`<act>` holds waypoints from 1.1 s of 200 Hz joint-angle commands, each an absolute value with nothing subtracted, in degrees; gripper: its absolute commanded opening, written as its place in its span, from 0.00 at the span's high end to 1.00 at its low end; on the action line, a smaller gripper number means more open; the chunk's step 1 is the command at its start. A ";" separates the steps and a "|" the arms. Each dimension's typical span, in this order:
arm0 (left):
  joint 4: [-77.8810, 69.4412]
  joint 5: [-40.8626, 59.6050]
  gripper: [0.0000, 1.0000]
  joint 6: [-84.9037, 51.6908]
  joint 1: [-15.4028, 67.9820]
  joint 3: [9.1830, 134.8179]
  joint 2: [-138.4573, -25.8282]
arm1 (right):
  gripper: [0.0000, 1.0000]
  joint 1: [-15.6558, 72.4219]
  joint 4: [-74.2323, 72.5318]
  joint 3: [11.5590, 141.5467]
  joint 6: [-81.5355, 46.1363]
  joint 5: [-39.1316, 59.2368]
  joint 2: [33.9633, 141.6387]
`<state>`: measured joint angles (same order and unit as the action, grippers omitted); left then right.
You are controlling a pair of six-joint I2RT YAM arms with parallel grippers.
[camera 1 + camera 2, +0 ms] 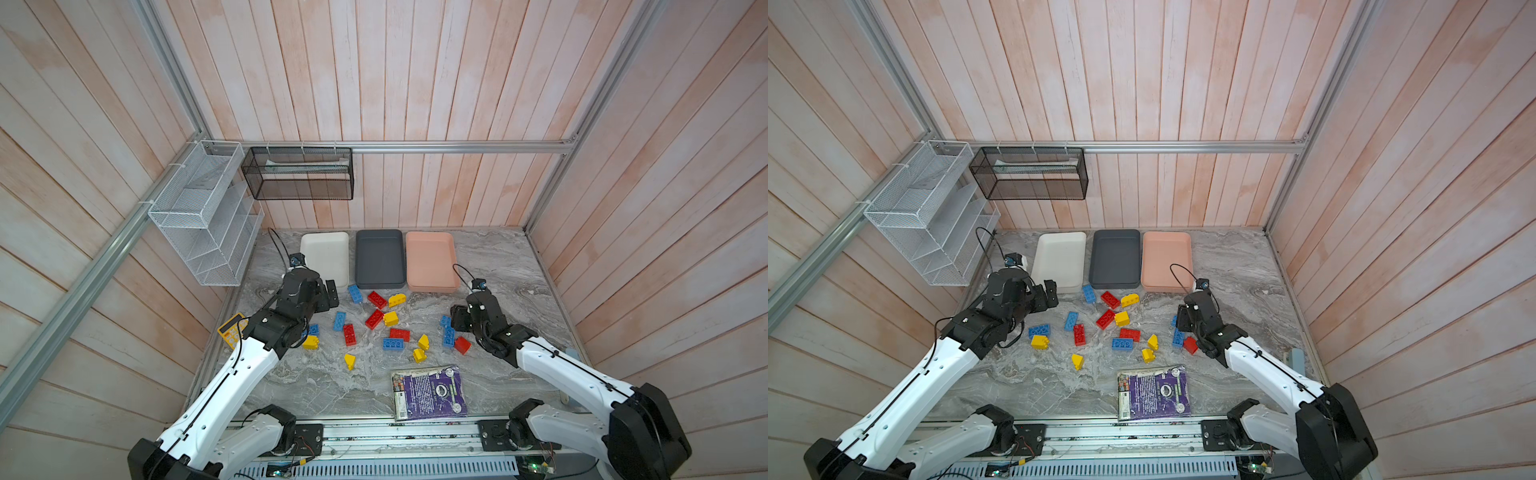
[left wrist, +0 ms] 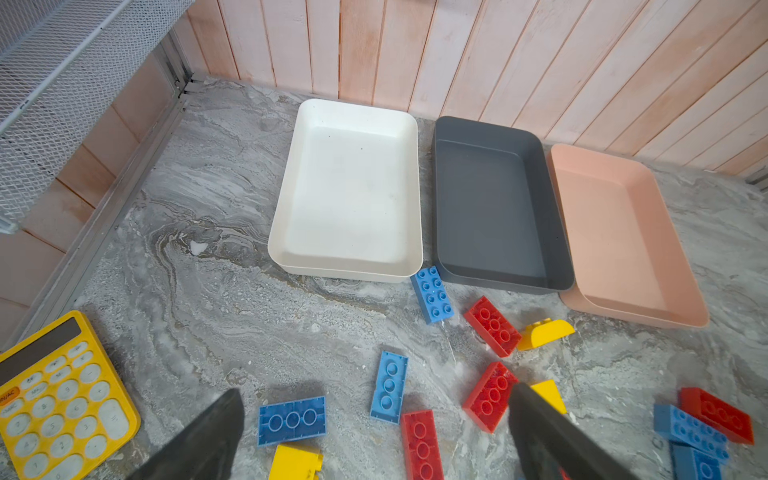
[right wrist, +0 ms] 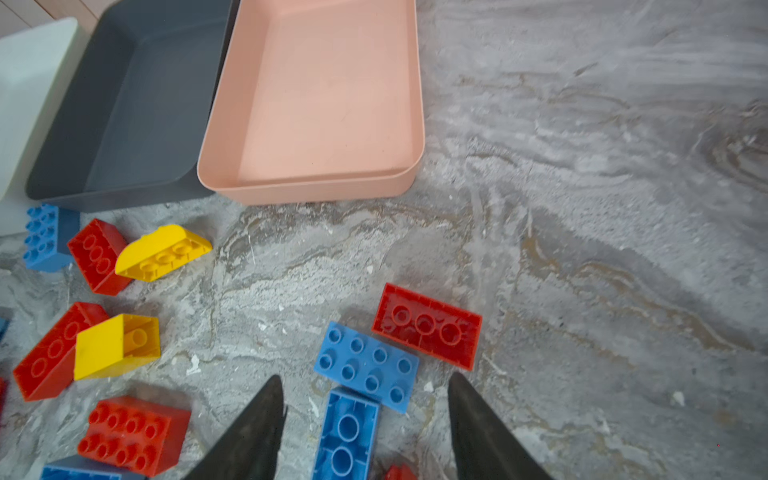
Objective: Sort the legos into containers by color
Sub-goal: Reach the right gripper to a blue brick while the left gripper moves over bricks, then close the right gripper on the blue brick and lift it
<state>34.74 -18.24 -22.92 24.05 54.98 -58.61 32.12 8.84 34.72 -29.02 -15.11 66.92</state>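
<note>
Now | right gripper (image 3: 365, 375) parted above blue lego (image 3: 347, 432), long axis toward pink container (image 3: 307, 189) | left gripper (image 2: 376, 388) agape

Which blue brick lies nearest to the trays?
The blue brick with studs up, whose end reaches the gap between the white tray and the grey tray; the other blue bricks lie farther from them.

three shallow rounded-corner trays stand in a row along the table's far edge, long sides nearly touching, all empty: white tray (image 1: 325, 253) left, dark grey tray (image 1: 380, 257) middle, salmon pink tray (image 1: 430, 259) right. red, blue and yellow bricks (image 1: 376, 319) lie scattered loose mid-table, just in front of the trays, some studs-up, some overturned. one blue brick (image 1: 355, 293) sits studs-up beside the grey tray's near left corner; a rounded yellow brick (image 1: 397, 300) lies on its side.
</note>
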 commanded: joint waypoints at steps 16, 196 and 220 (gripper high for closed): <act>31.04 -14.09 0.00 -21.49 24.19 48.98 -56.90 | 0.36 36.38 15.53 37.34 -33.75 -15.45 71.47; 30.20 -9.18 0.00 -18.92 24.25 47.20 -49.89 | 0.43 37.29 20.12 46.58 -36.40 -14.39 88.68; 30.15 -9.14 0.00 -19.06 24.26 47.20 -49.71 | 0.59 37.28 20.07 47.08 -36.20 -13.90 90.14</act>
